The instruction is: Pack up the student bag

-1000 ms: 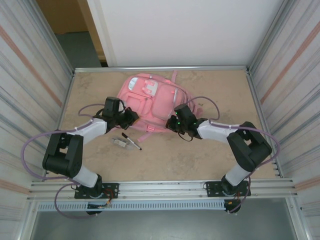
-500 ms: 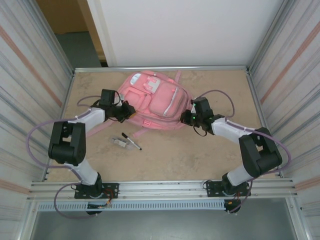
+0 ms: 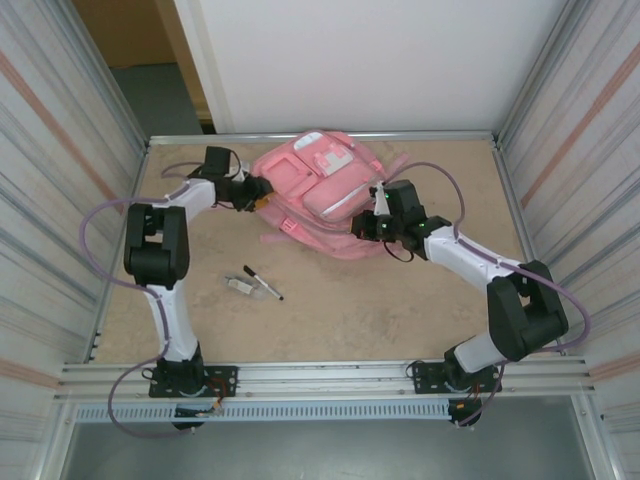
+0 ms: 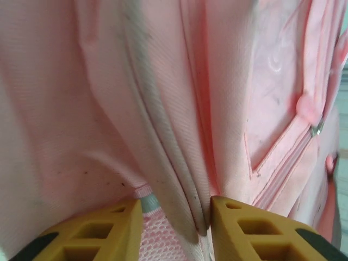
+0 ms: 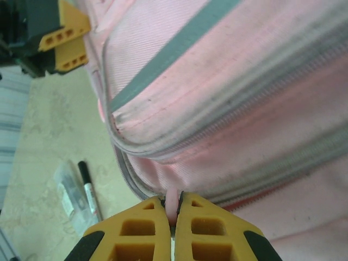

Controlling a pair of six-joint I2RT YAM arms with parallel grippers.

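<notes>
The student bag [image 3: 318, 188], a pink backpack with white-trimmed pockets, lies at the back middle of the table, bunched between both arms. At the bag's left edge my left gripper [image 3: 262, 190] stands open. Up close its yellow fingers [image 4: 176, 217] are apart with a fold of the pink bag [image 4: 163, 81] between them, and the fold touches just the right finger. On the bag's right side my right gripper [image 3: 362, 225] is shut. In the right wrist view the jaws [image 5: 173, 209] pinch a small pink zip pull [image 5: 173, 200] below the bag's zip seams [image 5: 244, 81].
A black-capped pen [image 3: 263, 282] and a small clear packet [image 3: 238, 285] lie on the table in front of the bag, seen too in the right wrist view, pen [image 5: 89, 193] beside packet [image 5: 68, 190]. Metal walls close in left, right and behind.
Both arms have drawn the bag toward the back wall and turned it. The left jaws, shut before, now stand apart. The right grip on the zip pull holds.
</notes>
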